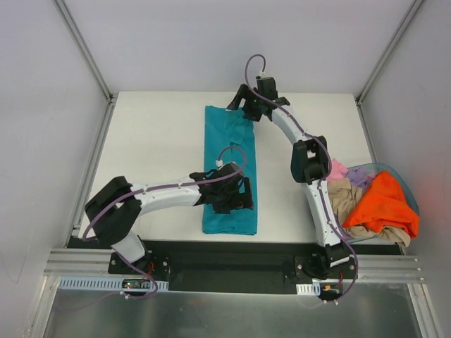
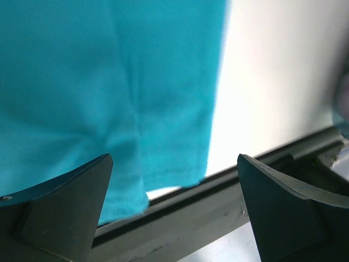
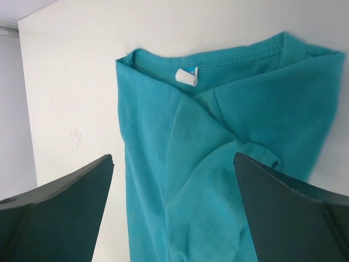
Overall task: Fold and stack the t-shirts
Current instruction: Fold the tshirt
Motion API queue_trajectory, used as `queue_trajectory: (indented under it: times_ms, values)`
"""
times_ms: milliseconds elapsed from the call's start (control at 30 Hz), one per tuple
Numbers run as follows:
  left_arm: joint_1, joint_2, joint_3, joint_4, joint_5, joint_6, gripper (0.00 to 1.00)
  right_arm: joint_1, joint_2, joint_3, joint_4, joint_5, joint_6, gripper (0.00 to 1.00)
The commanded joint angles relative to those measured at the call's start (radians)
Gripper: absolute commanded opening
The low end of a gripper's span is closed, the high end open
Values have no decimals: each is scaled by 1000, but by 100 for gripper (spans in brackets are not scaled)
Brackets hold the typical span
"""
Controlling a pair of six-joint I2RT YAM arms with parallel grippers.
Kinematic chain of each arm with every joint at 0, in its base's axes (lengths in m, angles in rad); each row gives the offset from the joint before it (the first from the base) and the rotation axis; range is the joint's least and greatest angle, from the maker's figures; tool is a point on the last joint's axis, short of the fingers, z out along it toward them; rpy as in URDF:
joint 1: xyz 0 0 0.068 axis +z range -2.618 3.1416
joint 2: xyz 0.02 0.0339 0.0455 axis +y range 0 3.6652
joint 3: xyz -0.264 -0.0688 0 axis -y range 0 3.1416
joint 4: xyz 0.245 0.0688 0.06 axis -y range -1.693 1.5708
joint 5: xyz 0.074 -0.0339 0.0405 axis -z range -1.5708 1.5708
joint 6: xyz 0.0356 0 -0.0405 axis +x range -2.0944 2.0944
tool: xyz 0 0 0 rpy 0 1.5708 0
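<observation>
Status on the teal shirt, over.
Left gripper open over teal t-shirt near hem; right gripper open over collar. Shirt lies in long narrow strip. Nothing in the way; other shirts in basket.

A white table (image 1: 162, 155) fills the middle of the frame, enclosed by pale grey walls (image 1: 42, 105). Aluminium posts (image 1: 83, 48) slant in from both upper corners. An aluminium rail (image 1: 77, 263) crosses the bottom. The light is soft and even.

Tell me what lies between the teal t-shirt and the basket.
Top view: between teal t-shirt and basket, bare white table, crossed by the right arm.
</observation>
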Motion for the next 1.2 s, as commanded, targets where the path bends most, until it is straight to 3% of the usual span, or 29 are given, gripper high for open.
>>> queue_trajectory:
  times_ms: [0, 100, 233, 267, 400, 500, 600, 733, 833, 900, 1133, 1167]
  values:
    - [-45, -223, -17, -2, -139, 98, 99, 2, -298, -31, -82, 30, -204, 97]
    - [-45, -335, -72, -19, -182, 126, 99, 8, -469, -204, -192, 57, -291, 97]
    - [-44, -463, -173, -174, -274, 83, 99, 14, -794, -615, -194, 132, -291, 97]
    - [-45, -509, -192, -203, -288, 48, 99, 25, -850, -792, -180, 141, -273, 97]
    - [-42, -606, -301, -248, -283, -12, 99, 83, -1114, -1135, -153, 152, -239, 97]
    - [-42, -615, -362, -248, -231, -41, 99, 173, -1217, -1334, -163, 168, -207, 97]
    - [-42, -562, -382, -248, -205, -65, 91, 270, -1283, -1481, -153, 102, -172, 97]
    - [-44, -471, -356, -246, -222, -90, 79, 415, -1317, -1577, -182, 120, -135, 97]
    - [-41, -396, -333, -246, -255, -96, 70, 460, -1307, -1616, -217, 142, -123, 99]
    - [-41, -373, -323, -246, -266, -99, 60, 474, -1294, -1635, -216, 128, -112, 99]
    - [-36, -325, -330, -245, -277, -115, 36, 522, -1222, -1672, -137, 68, -95, 88]
    - [-36, -321, -330, -245, -279, -116, 34, 523, -1196, -1674, -127, 59, -90, 83]
